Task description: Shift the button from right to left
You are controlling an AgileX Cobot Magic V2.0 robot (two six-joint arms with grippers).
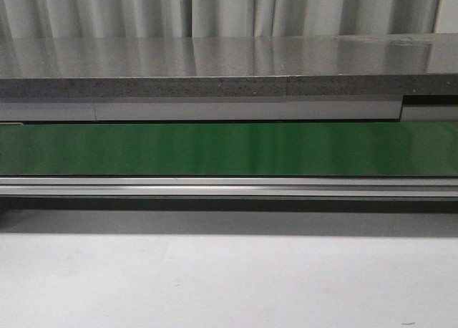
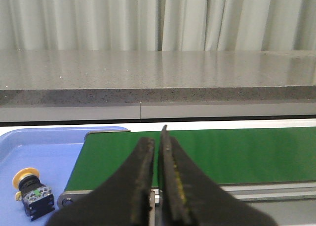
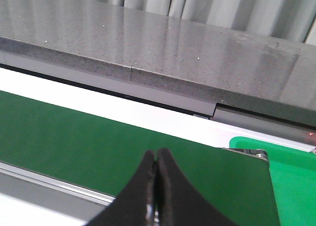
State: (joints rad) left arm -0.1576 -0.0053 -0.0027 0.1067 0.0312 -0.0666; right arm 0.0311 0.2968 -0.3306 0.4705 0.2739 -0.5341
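The button (image 2: 32, 192), an orange-yellow cap on a black body with a green detail, lies in the blue tray (image 2: 29, 147) beside the end of the green belt (image 2: 237, 154); it shows only in the left wrist view. My left gripper (image 2: 158, 137) is shut and empty, hanging over the belt's near edge, to the right of the button. My right gripper (image 3: 157, 156) is shut and empty over the belt (image 3: 98, 142) near its other end. The belt (image 1: 229, 149) shows bare in the front view; neither gripper appears there.
A grey stone-like counter (image 1: 229, 63) runs behind the belt. A metal rail (image 1: 229, 186) runs along the belt's front. A bright green tray (image 3: 291, 171) sits past the belt's end by my right gripper. White tabletop (image 1: 229, 285) lies in front.
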